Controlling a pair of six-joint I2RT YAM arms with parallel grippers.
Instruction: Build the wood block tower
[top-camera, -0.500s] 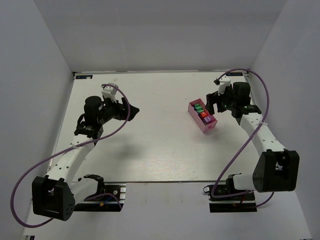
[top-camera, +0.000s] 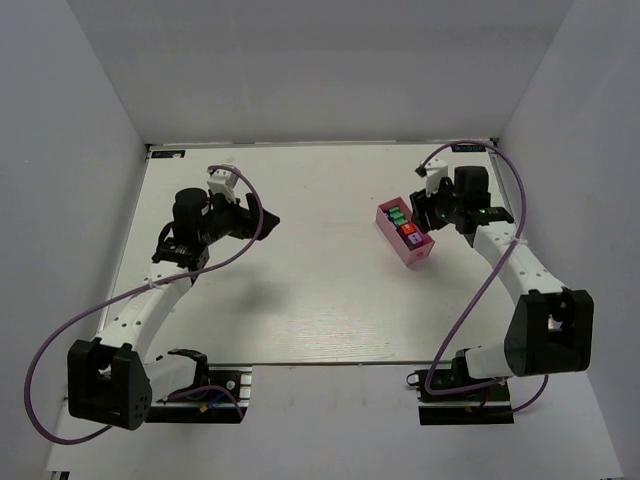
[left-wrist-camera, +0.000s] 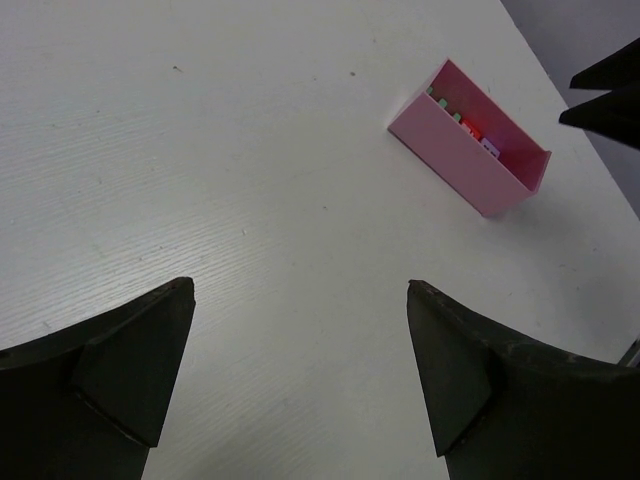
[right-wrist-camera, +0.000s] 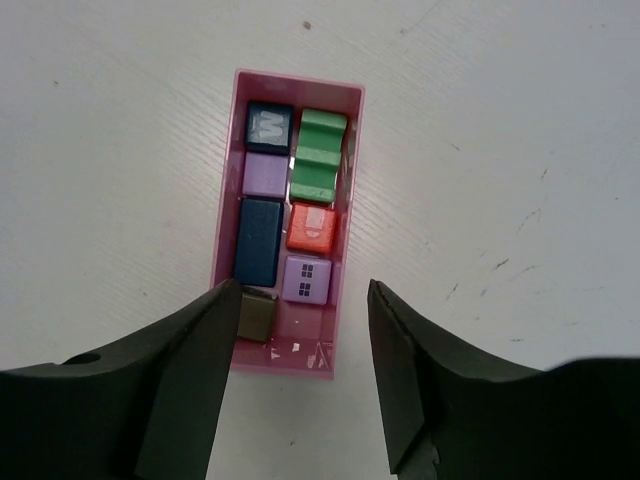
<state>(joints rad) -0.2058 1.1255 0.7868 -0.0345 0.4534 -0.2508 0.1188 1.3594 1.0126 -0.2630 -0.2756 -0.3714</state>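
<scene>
The wood blocks lie flat, side by side, inside a pink box (right-wrist-camera: 224, 210), not stacked. I see a green block (right-wrist-camera: 318, 153), a red one (right-wrist-camera: 311, 227), two purple ones (right-wrist-camera: 306, 279), two dark blue ones (right-wrist-camera: 258, 240) and a grey-brown one (right-wrist-camera: 256, 315). My right gripper (right-wrist-camera: 302, 287) hovers open over the box's near end, its left finger above the grey-brown block. From above, the box (top-camera: 392, 238) lies at the right, with the right gripper (top-camera: 422, 208) beside it. My left gripper (top-camera: 266, 222) is open, far to the left of the box (left-wrist-camera: 470, 165), holding nothing.
White tabletop (top-camera: 300, 290) all around, enclosed by white walls at the back and both sides. The right gripper's dark fingers (left-wrist-camera: 610, 95) show at the upper right of the left wrist view. Purple cables loop beside both arms.
The right gripper has shifted slightly left, closer over the pink box. The left arm has moved only a little.
</scene>
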